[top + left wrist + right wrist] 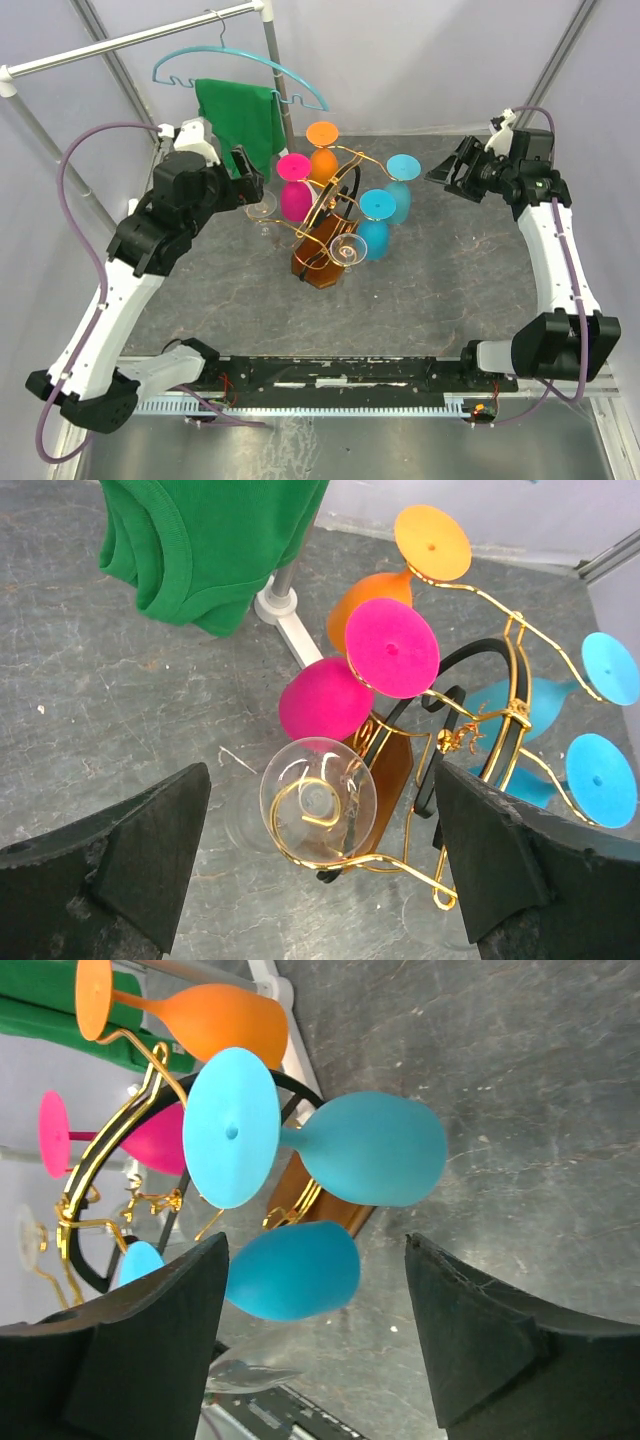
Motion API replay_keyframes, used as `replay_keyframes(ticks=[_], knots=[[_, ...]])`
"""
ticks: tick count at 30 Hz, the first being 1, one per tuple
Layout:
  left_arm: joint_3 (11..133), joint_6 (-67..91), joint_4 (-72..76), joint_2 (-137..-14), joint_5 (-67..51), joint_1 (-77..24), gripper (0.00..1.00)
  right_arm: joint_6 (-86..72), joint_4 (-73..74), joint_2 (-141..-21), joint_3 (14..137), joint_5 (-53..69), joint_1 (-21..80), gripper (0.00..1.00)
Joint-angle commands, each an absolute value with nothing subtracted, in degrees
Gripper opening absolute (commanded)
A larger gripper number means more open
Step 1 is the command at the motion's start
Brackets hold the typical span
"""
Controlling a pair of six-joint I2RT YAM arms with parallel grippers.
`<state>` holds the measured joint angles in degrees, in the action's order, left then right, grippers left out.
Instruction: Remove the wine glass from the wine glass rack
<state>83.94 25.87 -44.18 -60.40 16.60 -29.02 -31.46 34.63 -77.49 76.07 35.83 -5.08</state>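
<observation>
Left gripper (320, 815): fingers wide apart, poised over the clear wine glass (318, 795).
Green garment (240, 115): draped on teal hanger (240, 62).
Wine glass rack (318, 265): mid-table, glasses hung upside down. The clear wine glass sits on its left scroll arm, then pink glass (294, 195), orange glass (322, 150), second clear glass (347, 248) and blue glasses (378, 225).
Right gripper (316, 1290): fingers apart, facing the blue glasses.

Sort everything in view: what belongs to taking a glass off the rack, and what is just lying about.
Belongs to the job: wine glass rack, clear wine glass in front of the left gripper, pink glass, orange glass, blue glasses, right gripper.

Lying about: green garment, blue hanger, clothes rail.
</observation>
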Motion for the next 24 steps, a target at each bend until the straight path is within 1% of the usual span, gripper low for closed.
replay_keyframes(ticks=[1,2,5,9,10,13,17,21,24], knots=[[86.5,23.0,-42.0,-61.7,17.7,-29.0,0.99,-26.8,38.2,-75.8,77.8,30.2,-4.3,0.90],[86.8,22.9,-42.1,-62.1,17.8,-29.1,0.99,-26.8,38.2,-76.0,77.9,30.2,-4.2,0.99],[87.6,22.6,-42.5,-63.4,17.6,-29.1,0.99,-25.2,37.7,-75.8,77.8,31.4,-4.2,0.99],[88.0,22.8,-42.2,-64.6,16.8,-29.0,0.99,-26.5,35.5,-75.2,77.0,29.0,-3.8,1.00],[87.9,22.9,-42.1,-64.9,16.6,-29.0,0.99,-27.0,34.6,-75.4,77.0,29.0,-3.8,0.96],[87.7,23.3,-41.7,-65.4,15.3,-29.0,0.99,-30.2,30.4,-76.7,76.3,31.6,-3.9,0.66],[86.6,23.5,-41.6,-64.8,15.0,-29.0,0.99,-36.0,24.1,-78.7,74.7,35.7,-3.8,0.63],[85.2,23.5,-41.6,-63.3,15.6,-29.0,0.99,-41.5,17.2,-81.6,73.2,39.2,-3.8,0.62],[84.8,23.5,-41.7,-62.2,15.1,-29.1,0.99,-44.5,12.4,-83.8,72.7,41.0,-3.8,0.59]])
